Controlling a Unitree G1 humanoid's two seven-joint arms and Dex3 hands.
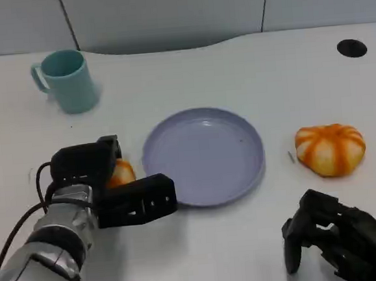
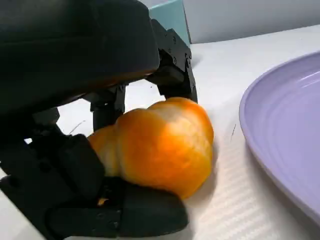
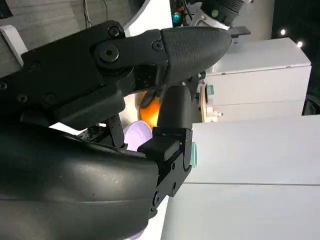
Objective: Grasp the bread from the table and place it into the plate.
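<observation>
White bench: beside the plate [image 1: 202,155], the left hand [image 1: 104,186] cups soft, light bread [image 2: 160,145] by its sides; right hand [image 1: 339,236] rests clenched, empty.

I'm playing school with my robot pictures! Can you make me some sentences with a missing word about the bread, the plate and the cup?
1. The plate has ____ on it.
2. The left hand is around a bread that sits on the ____.
3. The cup is coloured ____.
4. The other bread lies nearest the ____ hand.

Missing words: nothing; table; teal; right
</observation>
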